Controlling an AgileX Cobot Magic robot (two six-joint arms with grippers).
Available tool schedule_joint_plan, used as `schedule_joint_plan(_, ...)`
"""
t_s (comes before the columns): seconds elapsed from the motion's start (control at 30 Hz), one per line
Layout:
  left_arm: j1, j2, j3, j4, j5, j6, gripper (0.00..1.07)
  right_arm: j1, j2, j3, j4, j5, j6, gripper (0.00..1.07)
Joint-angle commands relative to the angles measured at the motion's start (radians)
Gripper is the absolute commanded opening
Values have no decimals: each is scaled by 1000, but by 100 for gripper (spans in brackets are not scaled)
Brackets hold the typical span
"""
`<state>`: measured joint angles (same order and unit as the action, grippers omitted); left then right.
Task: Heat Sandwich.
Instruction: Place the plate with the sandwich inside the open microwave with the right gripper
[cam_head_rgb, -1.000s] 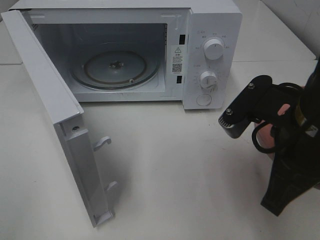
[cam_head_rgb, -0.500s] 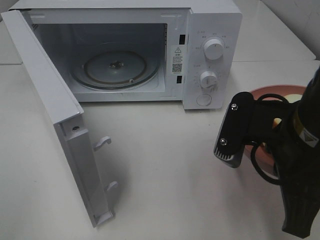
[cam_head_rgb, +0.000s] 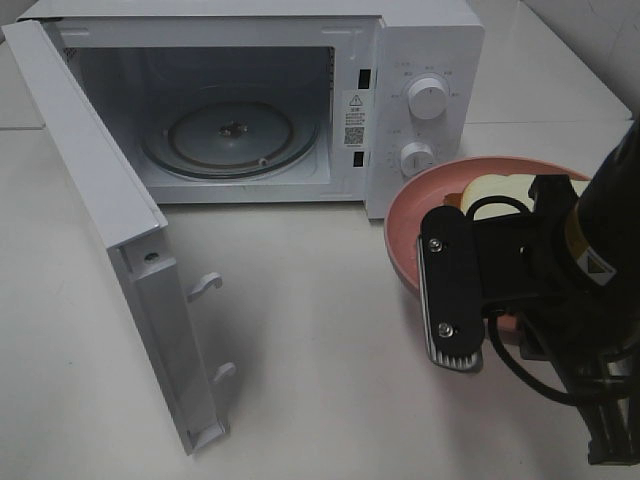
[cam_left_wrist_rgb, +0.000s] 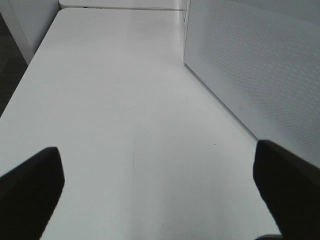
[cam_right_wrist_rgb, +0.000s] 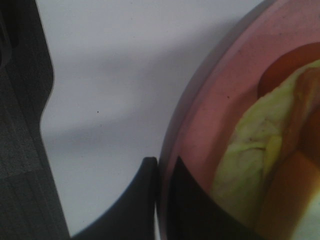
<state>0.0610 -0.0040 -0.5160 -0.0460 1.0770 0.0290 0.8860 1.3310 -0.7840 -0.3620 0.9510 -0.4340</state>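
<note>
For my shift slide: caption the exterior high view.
Right fingers pinch the pink plate carrying the sandwich, beside the open microwave.

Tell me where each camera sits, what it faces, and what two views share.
Exterior high: mounted high, looks down at open microwave; right arm shows.
Left wrist: on its arm, looks along table; open left pincer shows.
Right wrist: on its arm, looks at plate rim; right pincer clamps it.
Shared: exterior and right wrist both show the sandwich.

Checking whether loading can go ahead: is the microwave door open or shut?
Open. The door stands wide at the left, its latch hooks exposed, and the bare glass turntable shows inside the microwave.
</note>
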Motion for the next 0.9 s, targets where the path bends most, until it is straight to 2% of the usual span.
schedule_joint_plan(0.03,6,-19,0,-5,-10,-1,98,4,-6,4,-18,-24,-65,3)
schedule_joint_plan(0.53,6,-19,0,-5,-10,-1,98,2,-3,4,-21,-119,-211,3)
schedule_joint_plan(0.9,6,-19,0,-5,-10,-1,98,-1,-3,12,30,-179,-499,3)
